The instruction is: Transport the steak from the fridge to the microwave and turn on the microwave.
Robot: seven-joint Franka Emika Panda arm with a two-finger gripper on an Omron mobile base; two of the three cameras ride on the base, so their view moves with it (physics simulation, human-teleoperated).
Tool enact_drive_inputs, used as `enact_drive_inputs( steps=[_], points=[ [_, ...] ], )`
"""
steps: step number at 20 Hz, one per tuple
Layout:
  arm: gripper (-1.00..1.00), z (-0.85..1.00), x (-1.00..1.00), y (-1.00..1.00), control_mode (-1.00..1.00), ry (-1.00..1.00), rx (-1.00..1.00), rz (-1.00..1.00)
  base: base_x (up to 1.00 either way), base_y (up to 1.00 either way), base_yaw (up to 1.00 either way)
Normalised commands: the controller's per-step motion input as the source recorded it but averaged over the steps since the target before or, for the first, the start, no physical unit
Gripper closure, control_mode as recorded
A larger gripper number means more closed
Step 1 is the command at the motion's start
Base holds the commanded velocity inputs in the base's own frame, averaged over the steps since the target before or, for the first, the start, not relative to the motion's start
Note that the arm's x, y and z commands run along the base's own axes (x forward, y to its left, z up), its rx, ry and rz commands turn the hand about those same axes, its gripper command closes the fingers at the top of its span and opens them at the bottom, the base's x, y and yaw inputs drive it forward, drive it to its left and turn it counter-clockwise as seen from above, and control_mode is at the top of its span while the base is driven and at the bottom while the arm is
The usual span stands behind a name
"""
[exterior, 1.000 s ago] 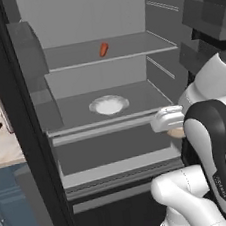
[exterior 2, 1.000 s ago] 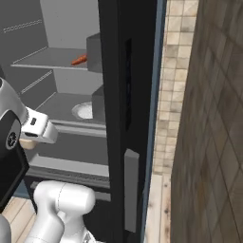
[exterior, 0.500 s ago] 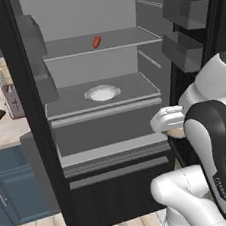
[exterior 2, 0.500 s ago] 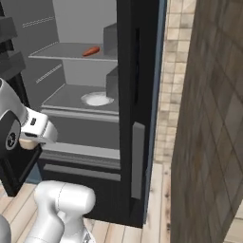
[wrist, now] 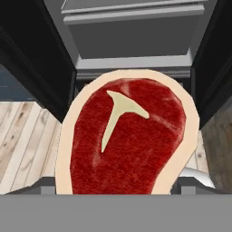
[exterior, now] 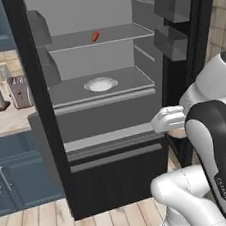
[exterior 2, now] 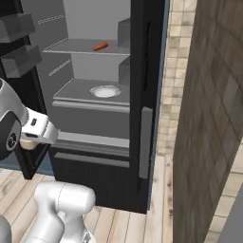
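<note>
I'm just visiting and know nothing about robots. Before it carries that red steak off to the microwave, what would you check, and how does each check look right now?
1. Raw red steak with pale fat rim is with the hand: ok, it sits right in front of the hand camera.
2. Grip on it is firm: cannot tell, the steak hides the fingertips.
3. Steak is out of the tall black-framed fridge: ok, the white arm's hand is outside the shelves, in front of the fridge.
4. Nothing else dragged along: ok, the white plate and the small orange-red item sit on their shelves.
5. Fridge door is shut: not ok, it stands open.
6. Route to the microwave: cannot tell.
</note>
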Motion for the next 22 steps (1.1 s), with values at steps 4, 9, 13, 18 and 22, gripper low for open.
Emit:
enact_drive_inputs(
  steps=[4, 9, 13, 18, 22],
  points=[
    [1.00, 0.00, 0.00, 0.00, 1.00, 0.00, 0.00, 0.00, -0.20, 0.68, 0.00],
    [1.00, 0.00, 0.00, 0.00, 1.00, 0.00, 0.00, 0.00, -0.07, 0.75, 0.00],
    [1.00, 0.00, 0.00, 0.00, 1.00, 0.00, 0.00, 0.00, -0.06, 0.73, 0.00],
    [1.00, 0.00, 0.00, 0.00, 1.00, 0.00, 0.00, 0.00, -0.07, 0.74, 0.00],
    [1.00, 0.00, 0.00, 0.00, 1.00, 0.00, 0.00, 0.00, 0.00, 0.74, 0.00]
  ],
)
